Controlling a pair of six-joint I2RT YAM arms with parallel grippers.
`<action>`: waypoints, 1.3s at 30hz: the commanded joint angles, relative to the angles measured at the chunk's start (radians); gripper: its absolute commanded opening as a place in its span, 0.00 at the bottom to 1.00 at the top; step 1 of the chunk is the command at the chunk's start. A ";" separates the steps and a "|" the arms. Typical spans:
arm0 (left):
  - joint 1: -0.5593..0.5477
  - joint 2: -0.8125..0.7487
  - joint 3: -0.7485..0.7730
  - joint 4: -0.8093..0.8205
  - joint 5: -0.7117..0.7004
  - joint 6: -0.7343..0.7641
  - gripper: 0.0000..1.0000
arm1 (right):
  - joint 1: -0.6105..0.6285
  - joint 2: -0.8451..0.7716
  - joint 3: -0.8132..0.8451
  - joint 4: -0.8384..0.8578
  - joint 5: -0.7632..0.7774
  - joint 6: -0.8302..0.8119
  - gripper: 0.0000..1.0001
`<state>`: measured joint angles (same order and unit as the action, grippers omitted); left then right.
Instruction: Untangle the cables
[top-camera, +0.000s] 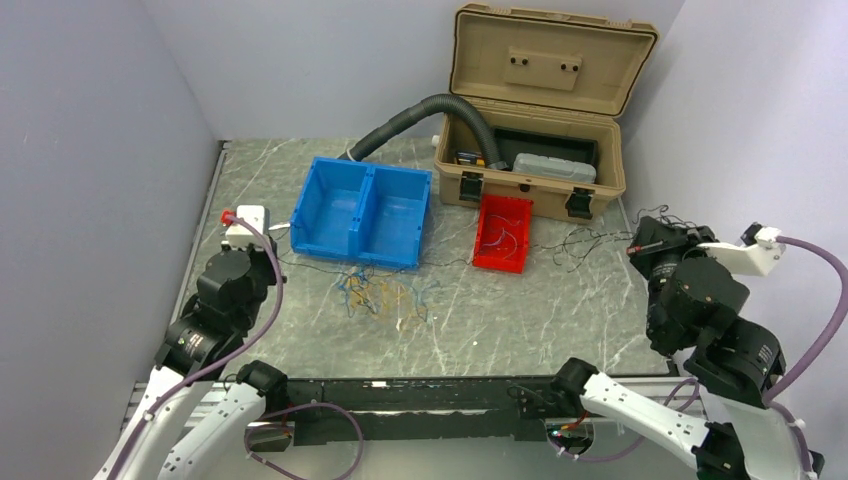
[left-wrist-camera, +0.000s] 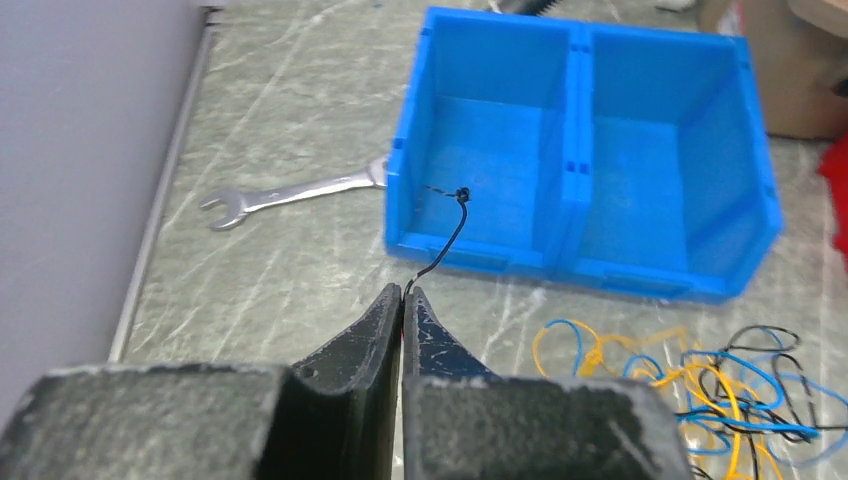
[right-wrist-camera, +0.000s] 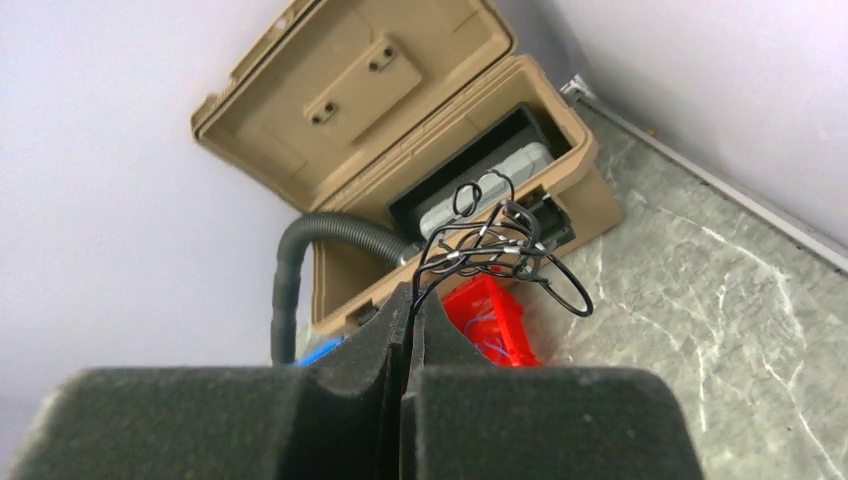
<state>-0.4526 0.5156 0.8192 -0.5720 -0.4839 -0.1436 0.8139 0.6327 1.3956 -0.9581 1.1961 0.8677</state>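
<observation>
Two end effectors squeezing tight: left end effector (left-wrist-camera: 404, 292) pinching thin black wire (left-wrist-camera: 450, 225), right end effector (right-wrist-camera: 410, 300) holding up black clump (right-wrist-camera: 490, 245), likely pulling black wires free. Other cables (top-camera: 385, 297) lying knotted on table (top-camera: 500, 320) near blue bin (top-camera: 350, 240).

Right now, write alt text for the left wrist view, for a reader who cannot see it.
The left claw, shut, pinches a thin black cable before a blue two-compartment bin. A wrench lies on the table left of it; tangled yellow-orange, blue and black cables lie lower right.
</observation>
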 joint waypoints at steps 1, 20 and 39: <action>0.005 -0.011 0.043 0.005 0.271 0.034 0.17 | 0.002 -0.027 -0.078 0.181 -0.193 -0.279 0.00; -0.254 0.236 -0.075 0.503 0.905 -0.088 0.83 | 0.001 0.204 0.041 0.310 -0.767 -0.408 0.00; -0.445 0.733 0.047 1.013 0.775 0.075 0.84 | 0.000 0.224 0.088 0.323 -0.842 -0.346 0.00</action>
<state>-0.8902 1.1923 0.7895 0.2970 0.2962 -0.0990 0.8131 0.8730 1.4769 -0.6983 0.3790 0.5034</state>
